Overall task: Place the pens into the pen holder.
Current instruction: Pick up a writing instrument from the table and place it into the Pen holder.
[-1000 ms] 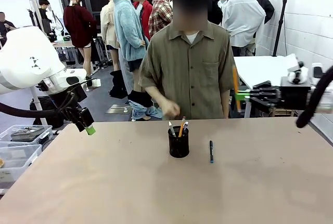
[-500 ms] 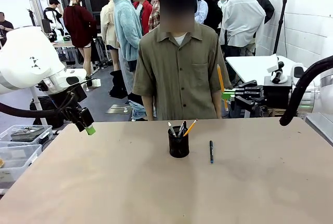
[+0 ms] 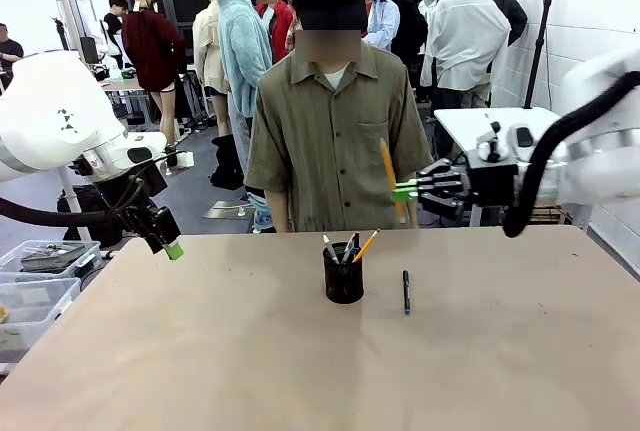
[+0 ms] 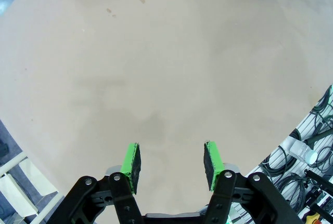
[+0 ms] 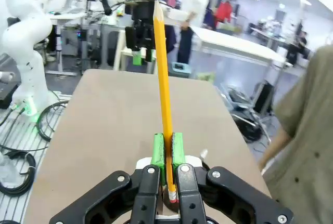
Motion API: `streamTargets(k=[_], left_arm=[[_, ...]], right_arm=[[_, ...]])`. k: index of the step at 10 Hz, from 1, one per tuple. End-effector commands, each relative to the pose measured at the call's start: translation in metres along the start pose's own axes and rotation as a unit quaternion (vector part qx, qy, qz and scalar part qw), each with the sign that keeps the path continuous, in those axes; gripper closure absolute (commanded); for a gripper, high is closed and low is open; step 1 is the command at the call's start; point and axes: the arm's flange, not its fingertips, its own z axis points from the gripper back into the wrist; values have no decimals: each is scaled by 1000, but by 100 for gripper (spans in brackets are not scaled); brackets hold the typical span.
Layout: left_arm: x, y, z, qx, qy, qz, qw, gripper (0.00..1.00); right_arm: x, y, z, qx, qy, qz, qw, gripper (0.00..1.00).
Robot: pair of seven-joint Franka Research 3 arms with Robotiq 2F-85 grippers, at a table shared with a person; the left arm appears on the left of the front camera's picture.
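My right pincer [image 3: 405, 191] pinches an orange pencil [image 3: 390, 179], high and right of the pen holder [image 3: 343, 279] on the bench [image 3: 500, 361] — a dark pen [image 3: 406, 292] lies just right of that holder; my left pincer [image 4: 171, 154] hangs spread, far left.

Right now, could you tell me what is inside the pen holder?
The pen holder holds an orange pencil, a silvery pen and a dark pen; its wall hides their lower ends.
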Motion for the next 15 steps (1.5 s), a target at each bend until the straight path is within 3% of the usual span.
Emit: streamTargets(k=[1,3,7,11,15], left_arm=[[-1,1,1,5,2,0,1000,36],[-1,1,1,5,2,0,1000,36],[-1,1,1,5,2,0,1000,36],[-1,1,1,5,2,0,1000,36],[-1,1,1,5,2,0,1000,36]], right_arm=[[-7,-37,-16,45,-26,11,999,100],[-25,-59,-43,74,-14,7,997,100],[-63,-96,-83,137,-35,-2,990,100],[-84,-105,-107,185,-60,-35,980,100],[-107,-109,-124,194,-50,-54,978,100]])
